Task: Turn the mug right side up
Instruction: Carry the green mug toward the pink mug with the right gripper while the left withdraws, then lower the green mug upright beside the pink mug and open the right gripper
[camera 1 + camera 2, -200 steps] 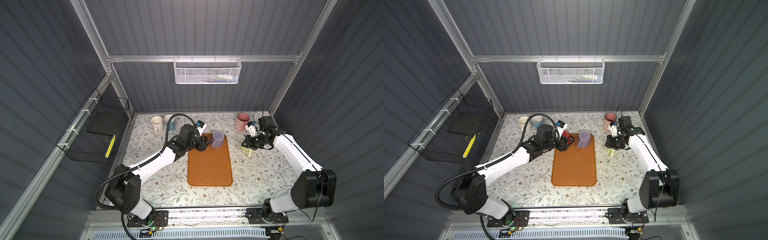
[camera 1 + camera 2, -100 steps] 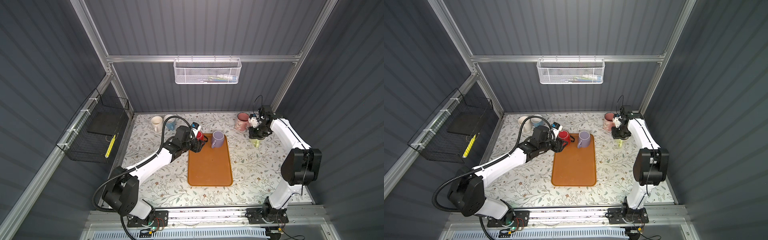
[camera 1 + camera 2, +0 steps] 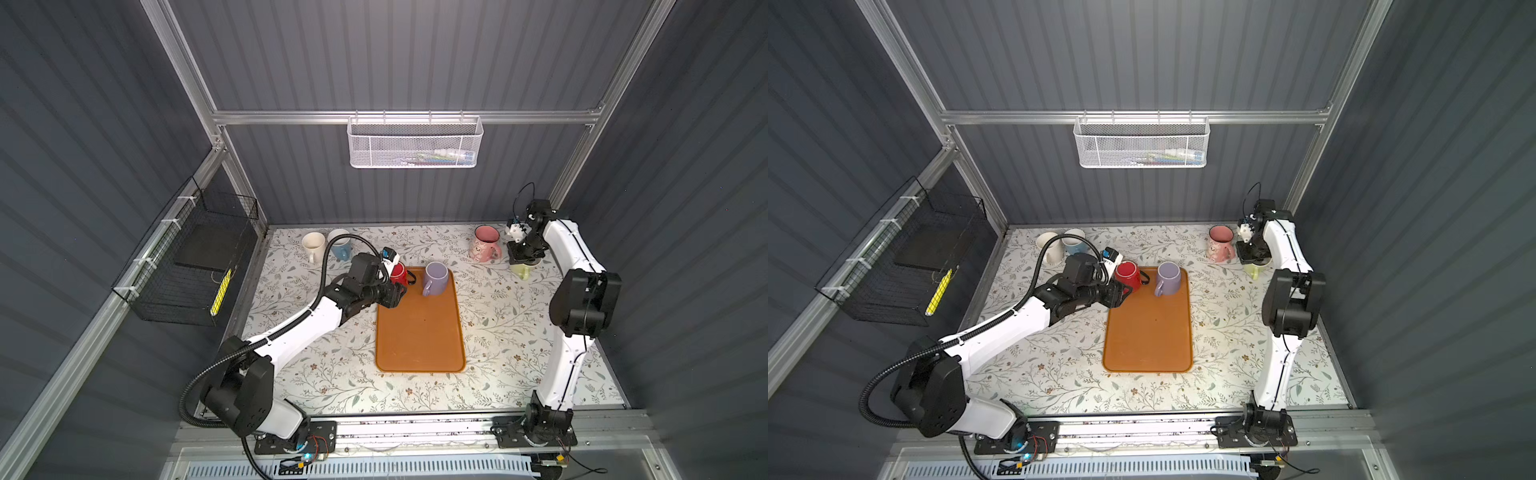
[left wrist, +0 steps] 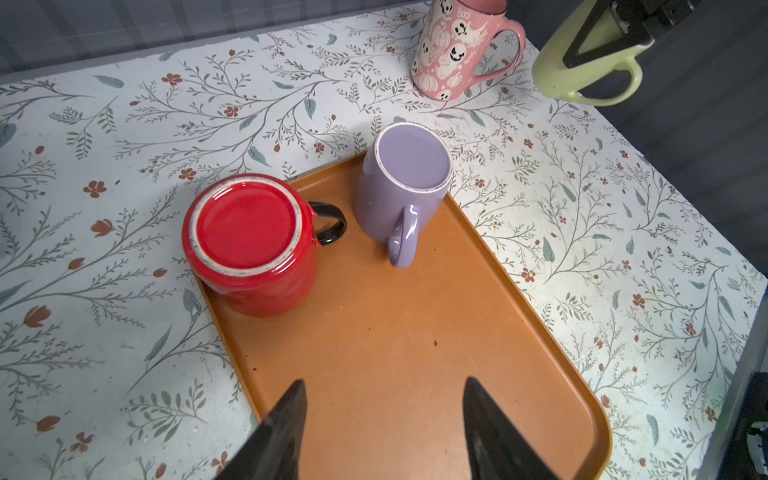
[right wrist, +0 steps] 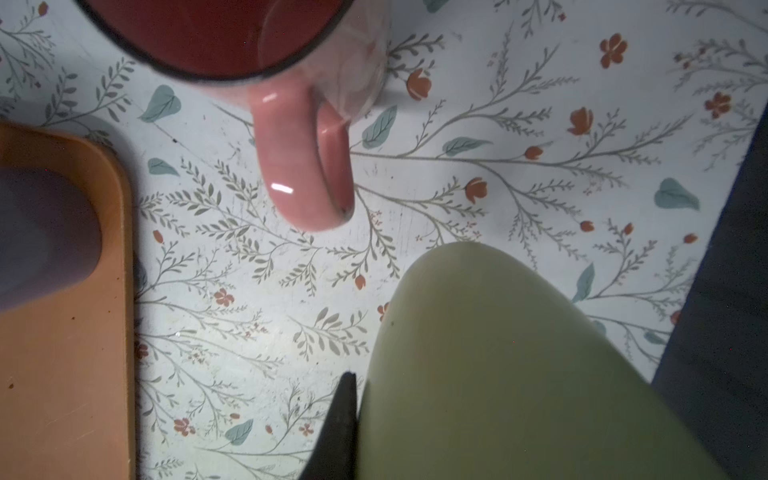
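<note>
The green mug (image 3: 523, 271) is found at the upper right of both top views, just beside the pink mug (image 3: 485, 243) and off the orange tray (image 3: 419, 340). Its wall is pinched near the rim by the right gripper (image 3: 521, 257), whose jaws are pressed together on it. Such a hold lets the cup be swung about the wrist, so that the base can be brought toward the table. The mug seems to be held base-down and slightly tilted, though whether it is touching the table cannot be told from the views given. The left gripper (image 4: 383, 384) is held spread and empty over the tray. It is pointed at the red mug (image 4: 249, 241) and the purple mug (image 4: 403, 187), both set mouth-down at the tray's upper end, near the centre of the top views. It is judged to be placed there for one of them.
</note>
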{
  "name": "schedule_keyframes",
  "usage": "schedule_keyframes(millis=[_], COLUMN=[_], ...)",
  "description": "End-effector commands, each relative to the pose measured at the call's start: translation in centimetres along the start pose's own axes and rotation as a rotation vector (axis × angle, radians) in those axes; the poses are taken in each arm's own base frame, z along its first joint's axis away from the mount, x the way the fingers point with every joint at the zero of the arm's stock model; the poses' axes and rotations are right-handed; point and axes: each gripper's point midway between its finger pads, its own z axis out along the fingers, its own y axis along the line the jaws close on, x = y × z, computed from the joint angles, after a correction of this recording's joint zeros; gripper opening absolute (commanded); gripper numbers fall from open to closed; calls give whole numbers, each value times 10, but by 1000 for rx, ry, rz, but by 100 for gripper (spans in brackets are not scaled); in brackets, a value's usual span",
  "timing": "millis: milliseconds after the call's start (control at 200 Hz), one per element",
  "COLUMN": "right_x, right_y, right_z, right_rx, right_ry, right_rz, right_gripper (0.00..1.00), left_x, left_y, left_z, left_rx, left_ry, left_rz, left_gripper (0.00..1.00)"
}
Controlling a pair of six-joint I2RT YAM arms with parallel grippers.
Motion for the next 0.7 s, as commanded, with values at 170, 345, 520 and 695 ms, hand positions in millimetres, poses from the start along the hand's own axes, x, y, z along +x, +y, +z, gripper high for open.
schedule_keyframes(millis=[170, 345, 520, 695], right_x=[-26, -45, -59, -63], right_y=[-26, -35, -35, -32], right_z=[12, 23, 30, 41], right_rx=[41, 49, 32, 7], right_ry=[-17, -54, -90, -97], right_rz=[-54, -68, -85, -90], right_gripper=[0, 0, 0, 0], left_x=[-8, -9, -7, -7], left_y=[4, 5, 5, 6], left_z=[-17, -19, -18, -19], left_rx=[-35, -42, -44, -50], left_ry=[-7, -7, -2, -3], left_rz=[5, -6, -19, -22], left_gripper=[60, 60, 60, 59])
